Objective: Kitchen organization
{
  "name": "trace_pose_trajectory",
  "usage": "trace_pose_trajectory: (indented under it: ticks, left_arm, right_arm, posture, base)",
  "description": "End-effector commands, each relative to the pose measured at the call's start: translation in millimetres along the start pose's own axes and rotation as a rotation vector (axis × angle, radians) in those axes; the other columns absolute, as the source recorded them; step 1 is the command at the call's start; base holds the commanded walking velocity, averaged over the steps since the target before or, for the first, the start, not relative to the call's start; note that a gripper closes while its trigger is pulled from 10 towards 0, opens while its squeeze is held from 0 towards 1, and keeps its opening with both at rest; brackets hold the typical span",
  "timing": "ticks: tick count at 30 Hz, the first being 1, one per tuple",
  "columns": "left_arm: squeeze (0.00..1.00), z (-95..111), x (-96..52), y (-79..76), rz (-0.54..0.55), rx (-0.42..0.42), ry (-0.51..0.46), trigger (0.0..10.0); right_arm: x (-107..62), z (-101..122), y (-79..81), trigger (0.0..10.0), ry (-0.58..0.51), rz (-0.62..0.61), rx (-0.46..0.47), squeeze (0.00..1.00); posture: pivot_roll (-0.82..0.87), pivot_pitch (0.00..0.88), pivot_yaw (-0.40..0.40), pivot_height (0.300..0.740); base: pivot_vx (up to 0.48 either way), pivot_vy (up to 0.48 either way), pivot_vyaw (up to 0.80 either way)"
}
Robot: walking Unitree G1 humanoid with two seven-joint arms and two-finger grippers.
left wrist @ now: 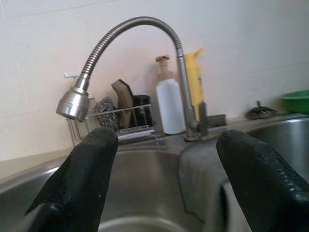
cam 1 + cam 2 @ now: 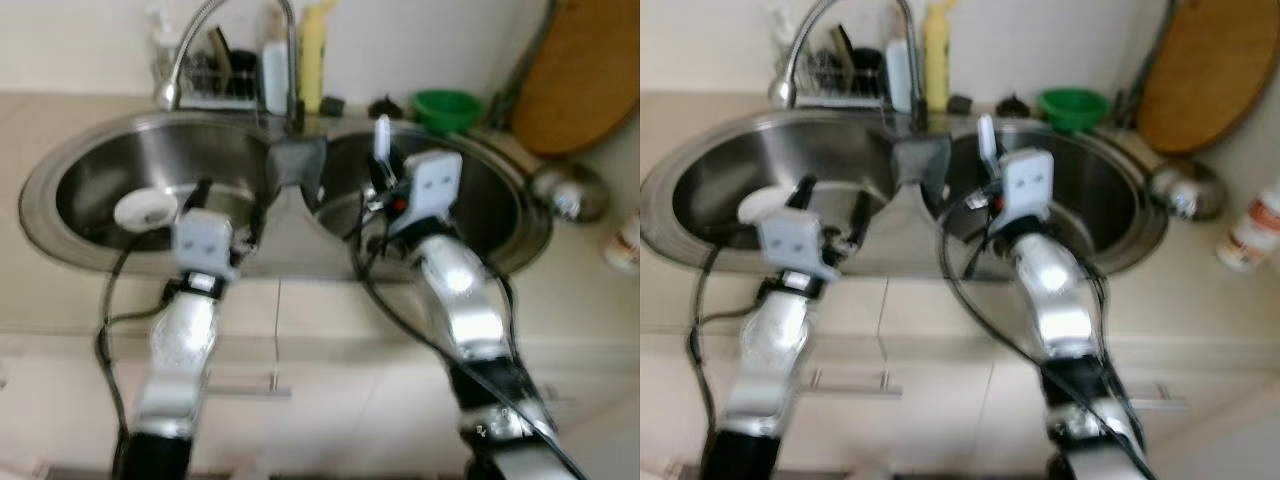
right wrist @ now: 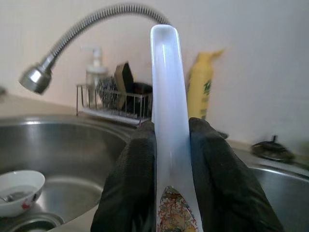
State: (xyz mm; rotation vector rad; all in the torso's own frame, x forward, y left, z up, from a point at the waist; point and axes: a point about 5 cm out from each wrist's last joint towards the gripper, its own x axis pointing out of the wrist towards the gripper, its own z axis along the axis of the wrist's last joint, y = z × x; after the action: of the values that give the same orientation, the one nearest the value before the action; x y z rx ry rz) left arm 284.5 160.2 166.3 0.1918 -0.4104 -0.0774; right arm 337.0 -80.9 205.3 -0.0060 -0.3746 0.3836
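Note:
My right gripper [image 3: 171,126] is shut on a white ceramic spoon [image 3: 166,72] with a flowered pattern, held upright over the right basin [image 2: 500,190] of a steel double sink. The spoon's handle [image 2: 381,140] sticks up above the fingers. My left gripper [image 2: 230,205] hangs open over the left basin [image 2: 60,185], with nothing between its fingers [image 1: 82,183]. A small white bowl [image 2: 146,209] rests on the bottom of the left basin, just left of that gripper.
A grey cloth [image 2: 295,160] drapes over the divider under the gooseneck faucet [image 1: 120,34]. Behind the sink stand a wire rack with scrubbers [image 2: 215,85], a white dispenser [image 2: 274,70], a yellow bottle [image 2: 313,55] and a green bowl [image 2: 446,107]. A wooden board [image 2: 580,70] leans at the right.

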Motion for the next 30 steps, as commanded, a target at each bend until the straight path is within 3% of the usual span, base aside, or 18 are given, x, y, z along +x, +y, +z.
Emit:
trace_pose_trajectory:
  ticks: [1,5,6,9,11,16,24,30]
  left_arm:
    - [0.00,1,0.1,-6.7,-0.021,-0.005,-0.002,10.0]
    - [0.00,0,0.1,-7.5,-0.025,-0.002,0.001,10.0]
    - [0.00,0,0.0,-7.9,-0.026,-0.001,0.002,10.0]
    - [0.00,0,-0.1,-7.9,-0.027,-0.001,0.003,10.0]
    - [0.00,-1,-0.4,-8.1,-0.030,0.000,0.005,10.0]
    - [0.00,-1,-0.8,-8.3,-0.034,0.001,0.007,10.0]
    - [0.00,-1,-0.9,-9.5,-0.042,-0.005,0.006,10.0]
    - [0.00,0,-1.3,-9.5,-0.040,-0.020,0.003,10.0]
  right_arm:
    - [-1.2,-5,-9.0,10.0,0.045,-0.024,-0.013,0.00]
    - [-1.1,-21,-4.3,10.0,0.159,0.008,0.029,0.00]
    - [-2.1,-28,-4.5,10.0,0.202,0.005,0.048,1.00]
    - [-3.5,-36,-6.9,10.0,0.261,-0.007,0.007,1.00]
    - [-5.6,-45,-16.9,10.0,0.327,-0.070,-0.021,1.00]
    - [-9.2,-55,-21.5,10.0,0.405,-0.080,0.011,1.00]
    - [-9.8,-52,-17.4,10.0,0.376,-0.083,0.041,1.00]
    - [-4.3,-41,-25.9,10.0,0.308,-0.174,0.022,1.00]
  posture:
    - [0.01,0.000,-0.039,0.740]
    - [0.01,0.000,-0.037,0.740]
    - [0.01,0.000,-0.037,0.740]
    - [0.01,0.000,-0.037,0.740]
    - [0.02,0.000,-0.037,0.740]
    - [0.02,0.000,-0.036,0.740]
    - [0.02,0.000,-0.032,0.740]
    - [0.02,0.000,-0.031,0.740]
  base:
    - [0.000,0.000,0.00]
    - [0.000,0.000,0.00]
    - [0.000,0.000,0.00]
    - [0.000,0.000,0.00]
    - [0.000,0.000,0.00]
    - [0.000,0.000,0.00]
    - [0.000,0.000,0.00]
    - [0.000,0.000,0.00]
